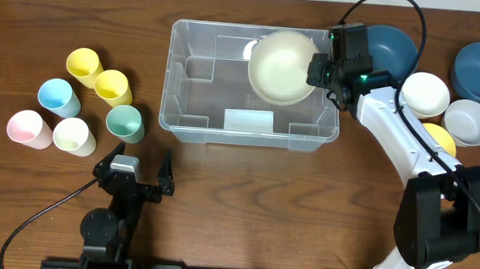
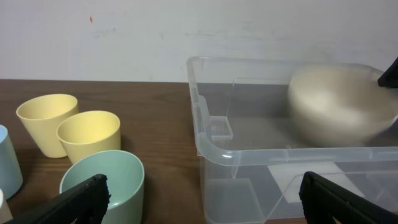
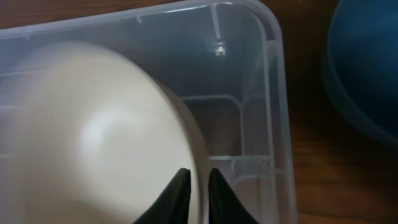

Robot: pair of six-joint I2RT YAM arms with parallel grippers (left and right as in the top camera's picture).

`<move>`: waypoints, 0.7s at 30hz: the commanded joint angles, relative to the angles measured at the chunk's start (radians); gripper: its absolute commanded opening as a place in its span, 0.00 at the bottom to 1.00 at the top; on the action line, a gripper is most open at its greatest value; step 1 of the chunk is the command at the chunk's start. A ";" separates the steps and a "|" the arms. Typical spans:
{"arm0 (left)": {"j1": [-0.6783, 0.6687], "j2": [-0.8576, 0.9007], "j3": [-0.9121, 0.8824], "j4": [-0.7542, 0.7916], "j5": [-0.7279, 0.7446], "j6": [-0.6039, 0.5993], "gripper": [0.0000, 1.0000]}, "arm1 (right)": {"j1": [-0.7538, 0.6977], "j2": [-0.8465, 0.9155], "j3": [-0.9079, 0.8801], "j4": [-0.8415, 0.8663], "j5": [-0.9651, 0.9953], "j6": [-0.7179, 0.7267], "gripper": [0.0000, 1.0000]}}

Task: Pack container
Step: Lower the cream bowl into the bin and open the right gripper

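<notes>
Mid-table, the clear container (image 1: 176,79) has a cream bowl (image 1: 280,67) in its right end, rim just let go by the right gripper's (image 1: 316,72) opening fingers, while the left gripper (image 1: 136,170) sits wide open, empty, near 6 cups (image 1: 125,122).

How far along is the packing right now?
Done: nothing lies packed yet; the container shows only its label. In hand: nothing now; the right gripper has just let go of the rim of the cream bowl at the container's far right corner. To go: six cups and five bowls on the table; the left gripper sits open.
</notes>
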 commanded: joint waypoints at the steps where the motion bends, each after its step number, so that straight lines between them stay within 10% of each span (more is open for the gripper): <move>1: 0.004 -0.006 -0.018 -0.033 0.014 0.017 0.98 | 0.014 0.001 0.023 -0.004 0.016 -0.009 0.13; 21: 0.004 -0.006 -0.018 -0.033 0.014 0.017 0.98 | 0.082 -0.002 0.068 -0.069 -0.069 -0.137 0.34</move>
